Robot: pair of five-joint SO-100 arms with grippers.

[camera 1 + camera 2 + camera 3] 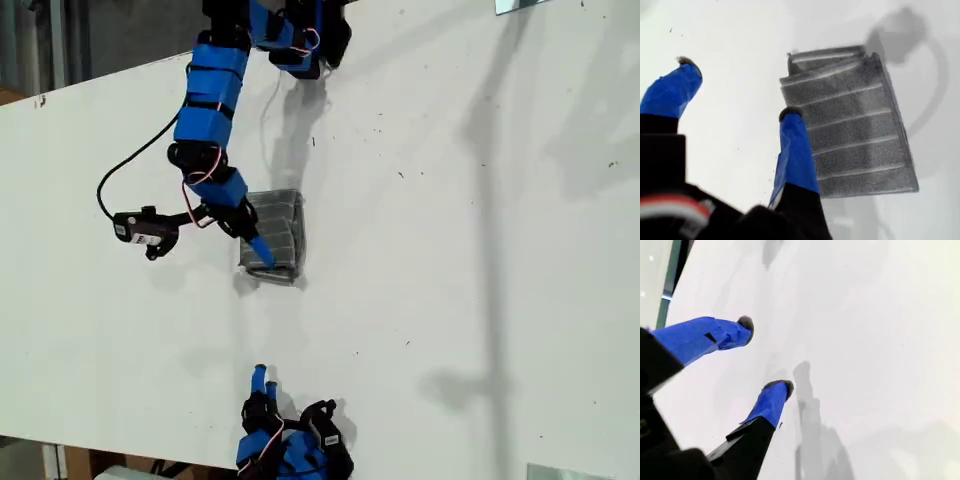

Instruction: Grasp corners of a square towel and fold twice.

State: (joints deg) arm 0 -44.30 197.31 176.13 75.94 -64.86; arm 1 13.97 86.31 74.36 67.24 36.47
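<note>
- The towel (pixel 275 236), a dark grey soft cloth with thin pale parallel stripes, lay folded into a small layered rectangle on the white table (pixel 450 250), a little toward the exterior view's left of the table's middle.
- My first gripper (pixel 737 95), with blue-taped fingers tipped in dark grey, stood above the towel with its jaws spread apart and nothing between them. One fingertip (pixel 790 114) was over the towel's edge; the other fingertip (pixel 686 62) was over bare table beside the towel.
- In the exterior view you would have seen that arm reaching from the table's far edge down to the towel, its blue finger (pixel 259 249) lying across the cloth.
- My second gripper (pixel 765 355) was well apart from the towel, near the table's edge at the bottom of the exterior view (pixel 265 380). Its two blue-taped fingers were parted and held nothing, with only bare table beneath them.
- The towel's stacked folded edges showed at one end in the first wrist view (pixel 827 57).
</note>
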